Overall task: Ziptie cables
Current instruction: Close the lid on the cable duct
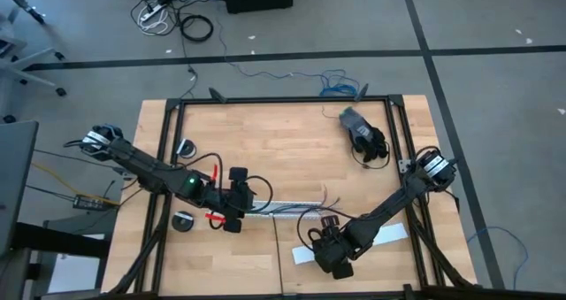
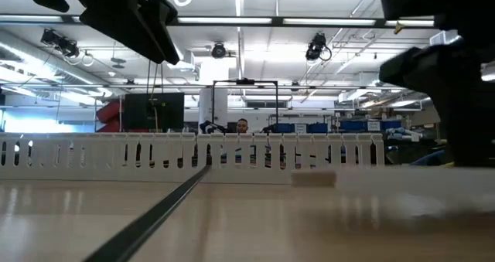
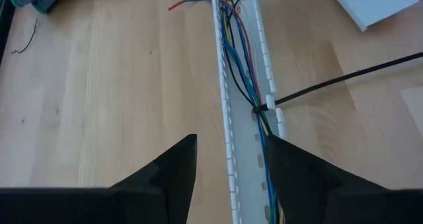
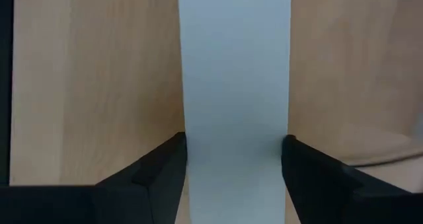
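my left fingers [image 3: 228, 174] straddle the channel [image 3: 243, 145] of cables [image 3: 239, 72], open; my right fingers [image 4: 234, 168] flank a white strip [image 4: 234, 65], open.

wooden table [image 1: 292, 132] | on it: white slotted channel [image 1: 283, 209], flat white strip [image 1: 389, 234], dark glove [image 1: 363, 132]

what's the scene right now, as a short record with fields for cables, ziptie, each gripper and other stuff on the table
cables: cables lie along the inside of the white channel
ziptie: ziptie looped around the cables in the channel, tail sticking out sideways over the table
left gripper: left gripper open, hovering over the channel's end, holding nothing
right gripper: right gripper open, astride a flat white strip near the table's front edge
other: dark glove at the table's far right
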